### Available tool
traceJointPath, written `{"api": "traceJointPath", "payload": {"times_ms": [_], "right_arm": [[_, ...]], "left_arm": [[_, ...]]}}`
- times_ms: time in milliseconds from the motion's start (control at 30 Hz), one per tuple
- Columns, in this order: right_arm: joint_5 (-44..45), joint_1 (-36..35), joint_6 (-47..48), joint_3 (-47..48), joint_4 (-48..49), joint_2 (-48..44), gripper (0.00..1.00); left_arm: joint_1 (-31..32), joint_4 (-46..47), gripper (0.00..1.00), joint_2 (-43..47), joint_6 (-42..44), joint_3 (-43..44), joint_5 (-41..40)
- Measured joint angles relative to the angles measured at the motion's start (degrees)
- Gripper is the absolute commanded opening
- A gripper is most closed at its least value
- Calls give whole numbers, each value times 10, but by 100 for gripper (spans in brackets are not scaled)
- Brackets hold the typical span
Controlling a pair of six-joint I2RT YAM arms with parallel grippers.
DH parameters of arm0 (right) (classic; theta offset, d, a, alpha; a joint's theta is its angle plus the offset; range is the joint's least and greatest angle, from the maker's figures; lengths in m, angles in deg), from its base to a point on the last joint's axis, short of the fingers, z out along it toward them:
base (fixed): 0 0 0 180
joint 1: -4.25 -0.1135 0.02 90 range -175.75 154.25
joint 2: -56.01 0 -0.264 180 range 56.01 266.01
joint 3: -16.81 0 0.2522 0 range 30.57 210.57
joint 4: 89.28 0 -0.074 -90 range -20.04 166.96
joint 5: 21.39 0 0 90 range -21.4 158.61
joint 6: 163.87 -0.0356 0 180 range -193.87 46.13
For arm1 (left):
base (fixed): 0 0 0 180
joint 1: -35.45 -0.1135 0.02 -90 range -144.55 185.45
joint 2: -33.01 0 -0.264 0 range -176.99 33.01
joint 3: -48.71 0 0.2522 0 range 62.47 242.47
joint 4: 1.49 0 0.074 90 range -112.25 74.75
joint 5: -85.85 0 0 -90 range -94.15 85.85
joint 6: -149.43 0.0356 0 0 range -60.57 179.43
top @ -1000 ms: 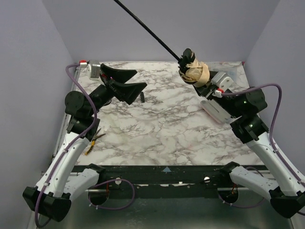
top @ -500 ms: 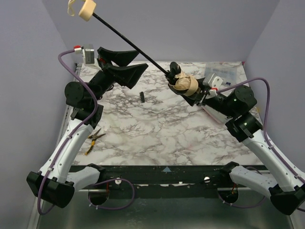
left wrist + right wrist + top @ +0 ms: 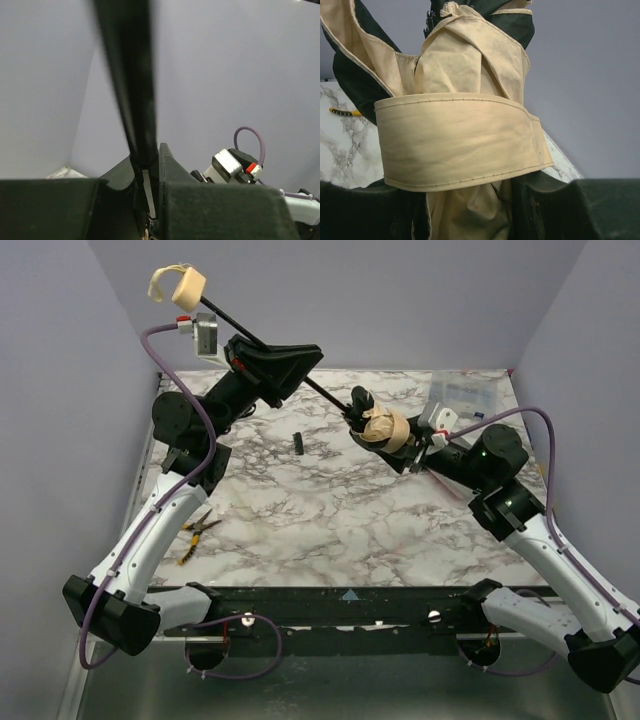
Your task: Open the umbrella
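Note:
The umbrella hangs above the table, its folded tan fabric bundle [image 3: 383,426] wrapped by a strap. Its thin black shaft [image 3: 330,395] runs up and left to the cream handle [image 3: 186,287]. My right gripper [image 3: 408,446] is shut on the bundle; in the right wrist view the strapped fabric [image 3: 460,140] fills the frame above that gripper [image 3: 470,205]. My left gripper [image 3: 298,366] is shut on the shaft midway along. In the left wrist view the blurred shaft [image 3: 127,85] rises from between the closed fingers of the left gripper [image 3: 150,157].
The marble table [image 3: 330,510] lies below both arms. Pliers [image 3: 195,533] rest near its left edge. A small black item [image 3: 298,443] lies left of centre. A clear plastic box [image 3: 462,395] sits at the back right. Grey walls surround the table.
My left gripper rose to the shaft and shut on it. The right arm brought the bundle down and left, and the cream handle came into view.

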Motion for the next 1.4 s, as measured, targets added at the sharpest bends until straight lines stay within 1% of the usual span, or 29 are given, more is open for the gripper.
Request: {"api": "traceJointPath", "payload": {"times_ms": [67,133,267,333,433,500,567,633,700,800,900,933,1000,1100,1200,1400], "right_arm": [[2,0,1,-6,-1,-4,35],[4,0,1,-9,-7,-10,54],[4,-2,18,-10,-67,-41,69],[-6,-1,50,-20,-108,-77,78],[-32,-1,112,-32,-176,-148,84],[-40,-2,146,-31,-211,-185,89],[-37,-3,161,-25,-234,-200,89],[-16,-3,160,-10,-254,-186,89],[14,-3,141,12,-269,-151,88],[46,-3,97,61,-282,-82,83],[49,-2,56,95,-282,-28,81],[47,-2,44,101,-282,-18,81],[40,-3,26,111,-281,-8,80],[11,-2,10,123,-272,0,75],[-35,-2,-13,125,-238,10,71],[-89,-3,-99,128,-141,79,67]], "left_arm": [[4,-6,0,0,-13,3,-1],[6,-17,0,0,-8,8,3],[7,-75,0,0,20,29,19],[3,-128,0,0,79,50,22],[-10,-198,0,0,186,79,5],[-18,-232,0,0,239,90,-9],[-24,-257,0,0,274,95,-12],[-24,-284,0,0,304,99,2],[-22,-311,0,-1,323,106,19],[-15,-387,0,-10,361,144,54],[-3,-438,0,-12,398,158,64],[7,-459,0,-12,422,159,61],[31,-501,0,-12,468,162,55],[65,-565,0,-23,506,173,47],[75,-603,0,-42,503,202,51],[87,-606,0,-49,481,212,73]]}}
